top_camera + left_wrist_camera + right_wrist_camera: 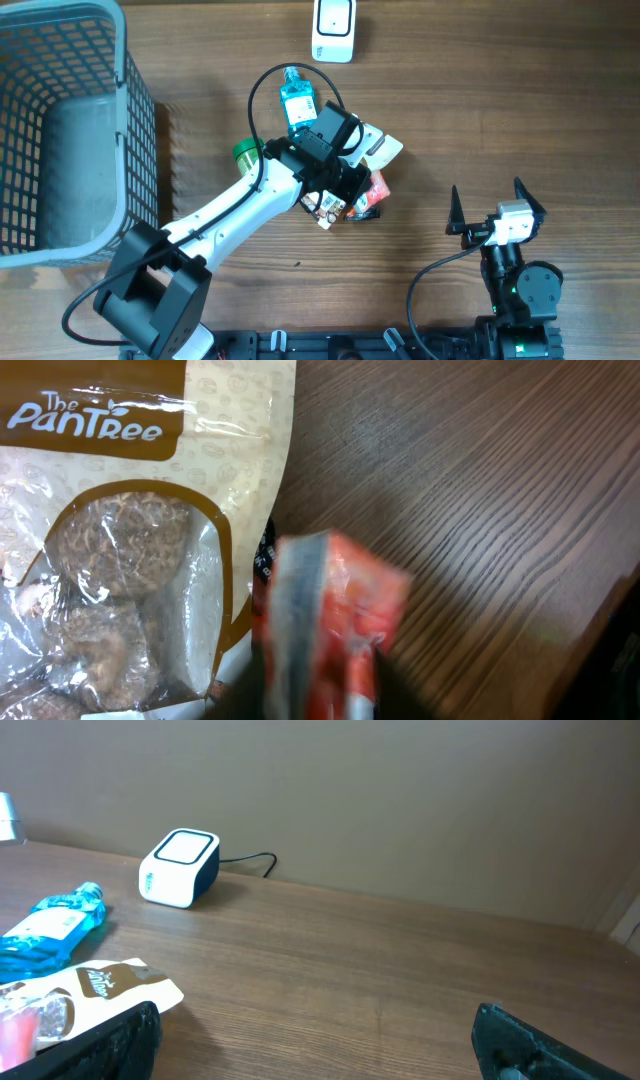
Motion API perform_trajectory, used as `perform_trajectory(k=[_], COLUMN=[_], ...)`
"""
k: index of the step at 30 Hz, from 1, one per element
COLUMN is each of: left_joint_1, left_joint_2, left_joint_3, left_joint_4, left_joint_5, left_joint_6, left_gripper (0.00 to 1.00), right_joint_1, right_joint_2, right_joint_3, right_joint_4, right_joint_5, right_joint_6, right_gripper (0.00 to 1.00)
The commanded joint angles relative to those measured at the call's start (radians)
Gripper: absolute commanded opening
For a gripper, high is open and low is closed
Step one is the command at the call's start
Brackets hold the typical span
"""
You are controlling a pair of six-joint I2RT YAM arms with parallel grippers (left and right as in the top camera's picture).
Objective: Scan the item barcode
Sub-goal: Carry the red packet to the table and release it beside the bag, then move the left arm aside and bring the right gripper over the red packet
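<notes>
The wooden surface (520, 110) carries the grey basket (60, 130) on its left side. My left arm (230, 208) reaches to a small heap in the middle. In the heap lies the cream-and-brown Pantree pouch (120, 560) with a clear window. The blue bottle (297, 100) lies just behind the heap, and the white scanner (333, 30) stands at the far edge.

The orange packet (330, 620) is at the pouch's edge. In my left wrist view its long axis runs nearly up and down, with a grey band running along its left part. It is shiny and crinkled, and its print is blurred. Whether my left jaws hold it, I cannot tell. My right jaws stand wide apart with nothing between them, well apart from the heap.
</notes>
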Motion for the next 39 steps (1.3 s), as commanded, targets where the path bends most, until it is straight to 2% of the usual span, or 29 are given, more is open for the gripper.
perform_trajectory(k=[1, 9, 15, 22, 25, 27, 29, 30, 33, 36, 39], left_joint_1=[0.000, 0.033, 0.172, 0.226, 0.256, 0.286, 0.328, 0.368, 0.426, 0.479, 0.508], left_joint_2=[-0.019, -0.207, -0.313, -0.339, -0.383, -0.423, -0.468, -0.497, -0.515, -0.510, -0.511], left_joint_3=[0.008, 0.229, 0.233, 0.233, 0.233, 0.233, 0.233, 0.233, 0.233, 0.232, 0.230], left_joint_4=[0.016, -0.072, -0.135, -0.197, -0.204, -0.205, -0.205, -0.210, -0.242, -0.304, -0.333], left_joint_5=[-0.006, -0.009, -0.009, -0.017, -0.026, -0.076, -0.130, -0.134, -0.135, -0.135, -0.135], left_joint_6=[0.017, 0.016, -0.031, -0.040, -0.040, -0.040, -0.040, -0.040, -0.040, -0.040, -0.040], left_gripper=[1.00, 1.00, 1.00, 1.00, 1.00, 1.00, 1.00, 1.00, 1.00, 1.00, 1.00], right_joint_1=[0.001, 0.001, 0.001, 0.000, 0.000, 0.000, 0.000, 0.000, 0.000, 0.000, 0.001], right_joint_2=[-0.001, -0.001, -0.001, -0.001, -0.001, -0.001, 0.003, 0.025, 0.100, 0.312, 0.565], right_joint_3=[0.000, 0.000, 0.000, 0.000, 0.027, 0.080, 0.163, 0.250, 0.416, 0.698, 0.932], right_joint_4=[0.002, 0.002, 0.002, 0.006, 0.034, 0.011, -0.106, -0.229, -0.376, -0.642, -0.879], right_joint_5=[-0.016, -0.016, -0.016, -0.005, -0.178, -0.244, -0.241, -0.210, -0.147, -0.079, -0.093], right_joint_6=[-0.012, -0.012, -0.012, -0.013, -0.014, 0.116, 0.204, 0.206, 0.241, 0.391, 0.417], right_gripper=[1.00, 1.00, 1.00, 1.00, 1.00, 1.00, 1.00, 1.00, 1.00, 1.00, 1.00])
